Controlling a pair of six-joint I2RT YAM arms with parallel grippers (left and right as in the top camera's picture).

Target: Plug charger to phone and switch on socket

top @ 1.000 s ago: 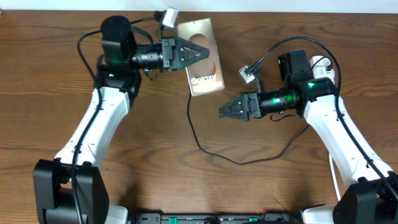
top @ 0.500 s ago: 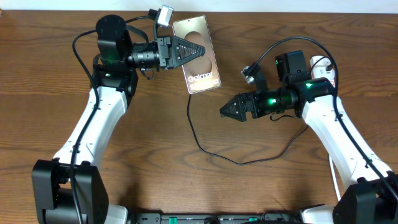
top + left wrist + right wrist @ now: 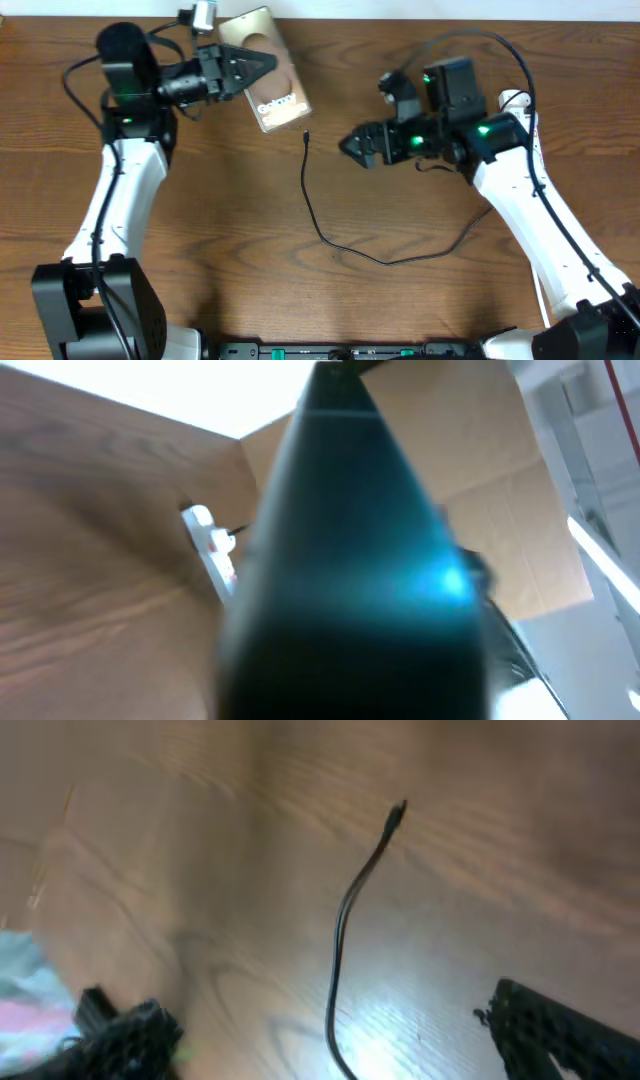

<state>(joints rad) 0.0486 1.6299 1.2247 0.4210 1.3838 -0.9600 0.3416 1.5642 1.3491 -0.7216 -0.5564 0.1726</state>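
My left gripper (image 3: 265,62) is shut on the phone (image 3: 277,97), a bronze slab with white "Galaxy" lettering, held tilted at the back left of the table. In the left wrist view the phone (image 3: 350,560) is a dark blur that fills the middle and hides the fingers. The charger (image 3: 312,210) lies loose on the wood, its plug tip (image 3: 305,135) just right of the phone. My right gripper (image 3: 352,148) is open and empty, to the right of the tip. In the right wrist view the cable (image 3: 345,930) runs between the open fingers (image 3: 340,1038). The socket (image 3: 513,100) shows partly behind my right arm.
The socket also shows in the left wrist view (image 3: 210,545), a white strip on the wood by a cardboard wall (image 3: 480,480). The charger cable loops across the middle of the table (image 3: 390,262) and back toward the right arm. The table's back edge (image 3: 330,14) is close behind the phone.
My left gripper has carried the phone left and toward the back edge. My right gripper has moved back, closer to the charger's tip. The cable has not moved.
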